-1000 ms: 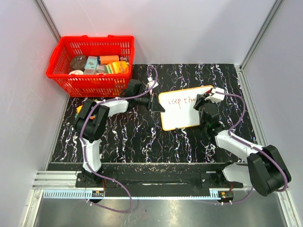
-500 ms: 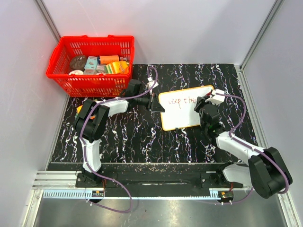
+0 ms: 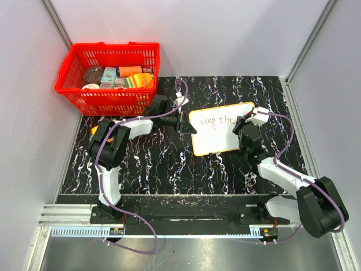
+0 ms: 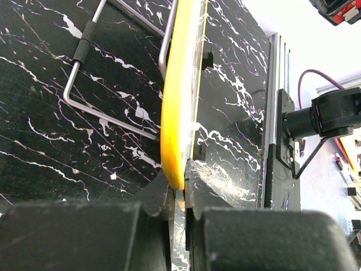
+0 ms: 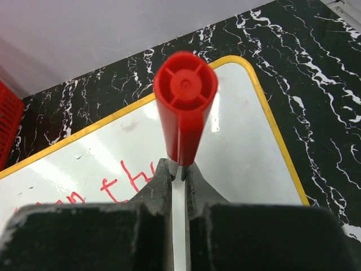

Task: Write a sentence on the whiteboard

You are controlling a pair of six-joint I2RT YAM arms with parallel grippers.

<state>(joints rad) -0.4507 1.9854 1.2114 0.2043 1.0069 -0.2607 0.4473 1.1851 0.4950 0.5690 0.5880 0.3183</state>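
Observation:
The whiteboard (image 3: 217,138), white with an orange-yellow rim, lies tilted on the black marbled table. The sentence (image 3: 218,121) reads "keep the" in red along its upper part. My left gripper (image 3: 189,126) is shut on the board's left edge; in the left wrist view the yellow rim (image 4: 177,101) sits pinched between the left gripper's (image 4: 179,189) jaws. My right gripper (image 3: 244,127) hovers over the board's right part, shut on a red marker (image 5: 185,107) standing upright in the right gripper (image 5: 179,169), just right of the letters "th" (image 5: 127,180). The marker tip is hidden.
A red basket (image 3: 107,79) with several packets stands at the back left, close to the left arm. A wire stand (image 4: 84,73) folds out under the board. Grey walls close in both sides and the back; a metal rail (image 3: 180,217) runs along the near edge.
The word "the" has gained its last letter. My right gripper with the marker has shifted slightly right along the board. The left gripper has not moved.

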